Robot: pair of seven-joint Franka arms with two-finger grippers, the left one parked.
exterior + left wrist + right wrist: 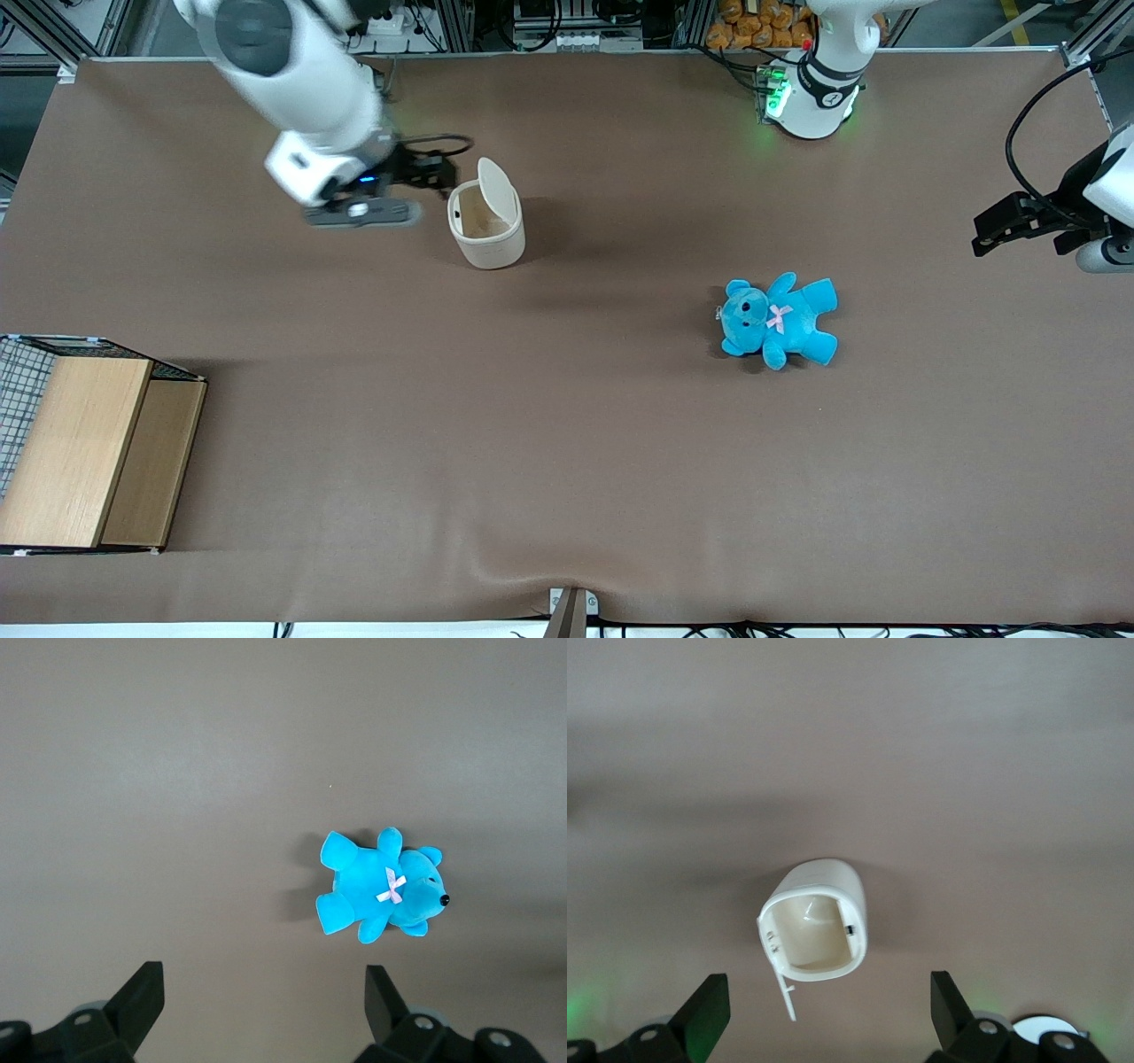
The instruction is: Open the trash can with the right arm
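Observation:
The cream-white trash can (pixel 492 251) stands upright on the brown table with its flip lid (pixel 497 185) raised, so the inside shows. My right arm's gripper (pixel 431 171) hovers high above the can and does not touch it. In the right wrist view the trash can (pixel 824 881) shows with its mouth open and its lid (pixel 784 989) seen edge-on. The gripper (pixel 828 979) there is open wide and empty, with one black finger (pixel 707 1010) on each side of the can.
A blue teddy (pixel 780 321) lies on the table toward the parked arm's end, nearer the front camera than the can; it also shows in the left wrist view (pixel 381 895). A wooden box with wire mesh (pixel 80 443) sits at the working arm's end, near the front edge.

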